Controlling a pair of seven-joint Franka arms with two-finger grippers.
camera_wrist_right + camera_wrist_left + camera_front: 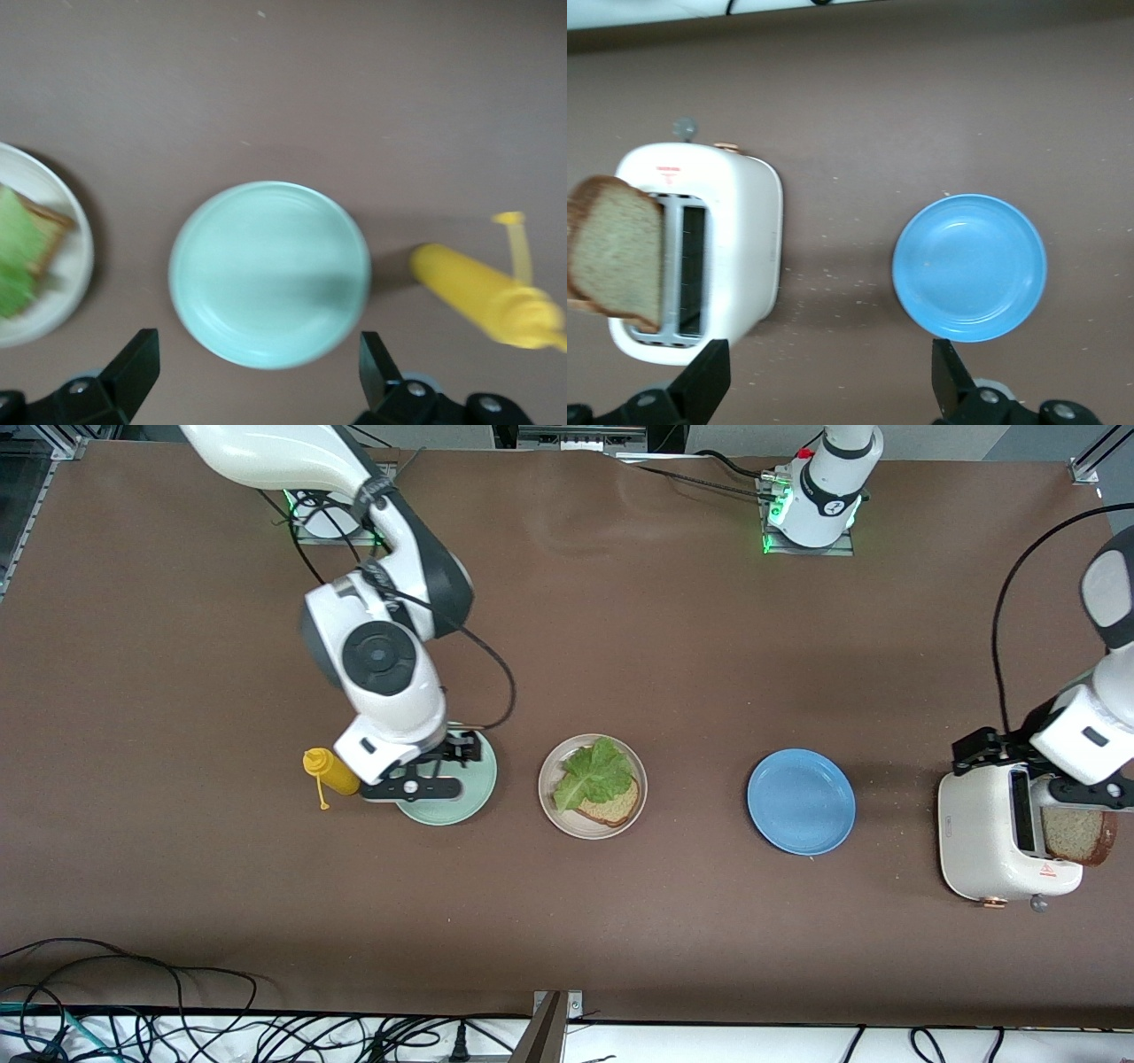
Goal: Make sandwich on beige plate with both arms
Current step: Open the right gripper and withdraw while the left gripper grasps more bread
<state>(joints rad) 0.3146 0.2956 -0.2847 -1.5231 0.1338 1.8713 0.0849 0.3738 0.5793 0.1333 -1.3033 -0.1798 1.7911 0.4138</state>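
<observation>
Field notes, front view, worked from the right arm's end of the table toward the left arm's end.

Yellow squeeze bottle lies on its side, just beside the mint-green plate at about that plate's 9 o'clock.

Right gripper hangs over the mint-green plate, fingers spread wide apart, nothing between them. Plate under it is bare.

Beige plate sits next, at the mint plate's 3 o'clock. On it: one bread slice with the lettuce leaf laid over it, leaf spilling toward 11 o'clock, crust showing at 5 o'clock. No top slice yet, so the sandwich looks about half built.

Blue plate sits bare, well apart, at the beige plate's 3 o'clock.

Toaster stands at the left arm's end. A second bread slice stands upright at its slots; whether it sits in a slot or leans at the edge is hard to tell from either view.

Left gripper is over the table between toaster and blue plate, fingers spread apart, empty.

Judgement: the coming move turns on that upright slice. It is just beside the left gripper, toward the toaster; the left arm is far the nearer. Its broad faces run along the slots, so the fingers likely need to close across its thin dimension.
</observation>
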